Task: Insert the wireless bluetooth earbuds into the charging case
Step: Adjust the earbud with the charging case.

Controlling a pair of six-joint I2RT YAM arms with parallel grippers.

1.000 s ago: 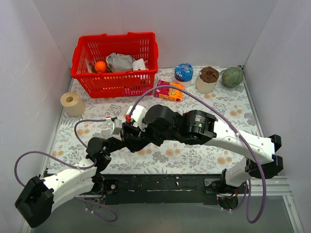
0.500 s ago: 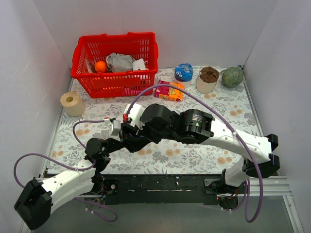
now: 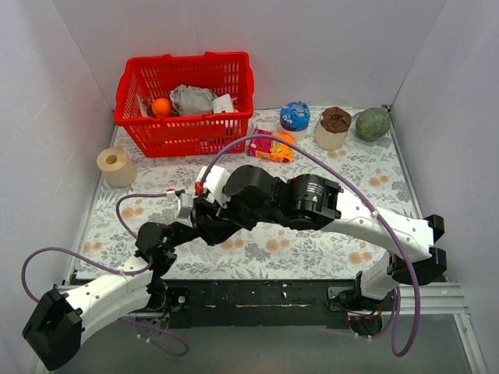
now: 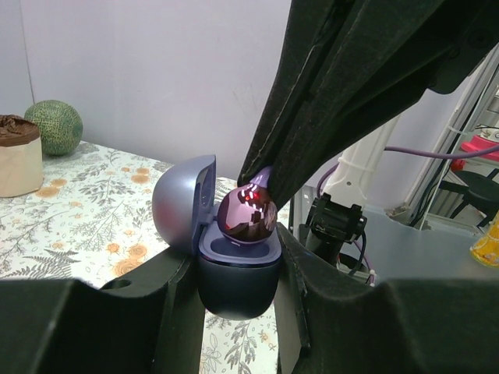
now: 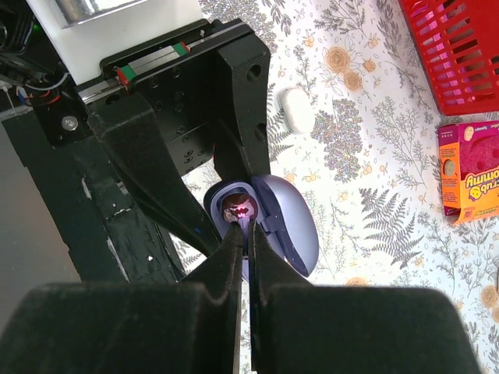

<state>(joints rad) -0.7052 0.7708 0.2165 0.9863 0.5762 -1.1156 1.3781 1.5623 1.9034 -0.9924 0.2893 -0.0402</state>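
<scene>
Small round purple earbud [image 4: 246, 216]: hard, high-gloss, with mirror-like reflections on its skin. Pale lavender-blue oval plastic charging case [image 4: 181, 204]: smooth, satin, faint sheen on the lid; black fingers [image 4: 144, 315] beside it are matt and finely grained. Counter [image 4: 86, 218] cover is a flat, matt floral print; red lattice basket [image 3: 187, 132] is glossy moulded plastic.

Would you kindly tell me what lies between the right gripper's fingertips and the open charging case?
One shiny purple earbud, pinched in the right gripper, sits at the open mouth of the charging case; the left wrist view shows it clearest.
</scene>
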